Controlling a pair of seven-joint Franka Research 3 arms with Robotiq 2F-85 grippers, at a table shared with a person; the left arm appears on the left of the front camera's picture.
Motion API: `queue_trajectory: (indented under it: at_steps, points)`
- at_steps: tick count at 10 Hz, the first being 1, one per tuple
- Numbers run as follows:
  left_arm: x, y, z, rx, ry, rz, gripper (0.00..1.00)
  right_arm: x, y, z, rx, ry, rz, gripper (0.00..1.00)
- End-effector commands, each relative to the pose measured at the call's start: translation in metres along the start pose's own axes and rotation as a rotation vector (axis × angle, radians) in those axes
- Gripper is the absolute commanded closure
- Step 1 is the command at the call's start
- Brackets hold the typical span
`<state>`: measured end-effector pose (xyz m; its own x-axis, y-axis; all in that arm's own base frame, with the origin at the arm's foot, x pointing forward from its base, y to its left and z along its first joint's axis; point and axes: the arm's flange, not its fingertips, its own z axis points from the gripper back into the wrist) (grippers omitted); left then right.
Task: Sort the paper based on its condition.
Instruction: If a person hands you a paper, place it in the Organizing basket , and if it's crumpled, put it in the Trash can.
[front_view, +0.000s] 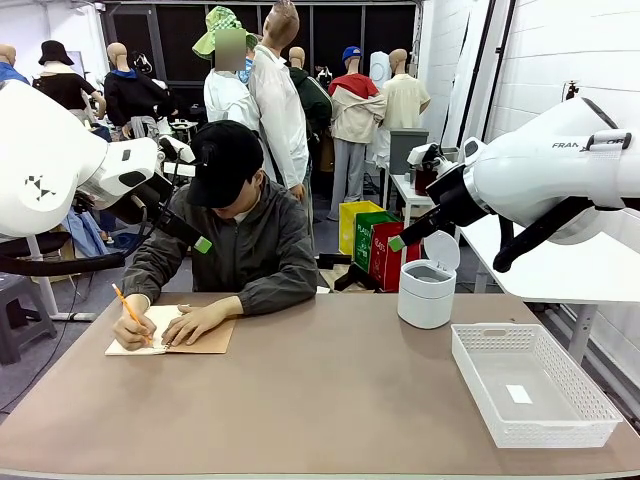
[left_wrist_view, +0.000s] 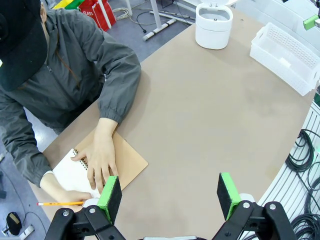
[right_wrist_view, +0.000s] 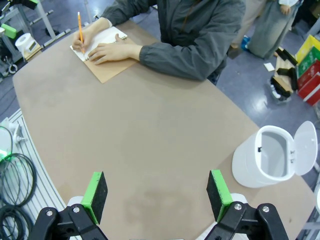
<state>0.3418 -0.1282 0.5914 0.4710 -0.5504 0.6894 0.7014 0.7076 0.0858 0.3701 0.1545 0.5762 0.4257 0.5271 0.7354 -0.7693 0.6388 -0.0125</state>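
The paper as loose sheets is out of view. At the far left of the table a person writes with an orange pencil (front_view: 128, 308) on the open page of a spiral notebook (front_view: 205, 340) with a brown cover, their other hand (front_view: 195, 325) flat on it. My left gripper (front_view: 195, 240) hangs open in the air near the person's shoulder, above that corner; in its wrist view the left gripper (left_wrist_view: 170, 197) frames bare table beside the notebook (left_wrist_view: 131, 162). My right gripper (front_view: 410, 235) is raised above the bin, open and holding nothing, as the right gripper (right_wrist_view: 157, 195) over the table.
A white bin (front_view: 427, 292) with its lid tipped open stands at the far right, also the bin (right_wrist_view: 265, 160). A white mesh basket (front_view: 475, 385) sits at the near right with a tiny white slip (front_view: 519, 394) inside. Cables lie past the table edge (right_wrist_view: 15, 175).
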Motion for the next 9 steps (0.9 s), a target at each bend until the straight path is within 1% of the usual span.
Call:
queue_trajectory:
  at_steps: [1,9]
  points:
    - [0.0013,0.0013,0.0016,-0.005,0.005,0.001,0.00,0.0000,0.0003,-0.0005,0.006,-0.002,0.000,0.00]
    - [0.0013,0.0013,0.0016,-0.005,0.005,0.001,0.00,0.0000,0.0003,-0.0005,0.006,-0.002,0.000,0.00]
